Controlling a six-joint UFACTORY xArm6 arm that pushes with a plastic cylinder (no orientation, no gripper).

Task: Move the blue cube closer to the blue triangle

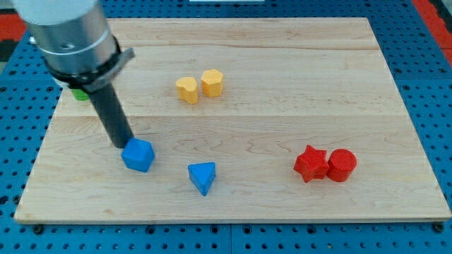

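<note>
Touching blue cube [138, 155]: my tip [123, 144]

Blue cube [138, 155] near the view's bottom left (slightly turned), blue triangle [203, 176] nearby, lower right.

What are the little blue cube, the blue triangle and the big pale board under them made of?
The blue cube and blue triangle look like moulded plastic: uniform saturated colour, smooth faces with a soft sheen, though painted wood can't be ruled out. The pale board appears to be unvarnished light wood, showing grain lines and plank seams. My tip touches the cube's upper-left side.
</note>
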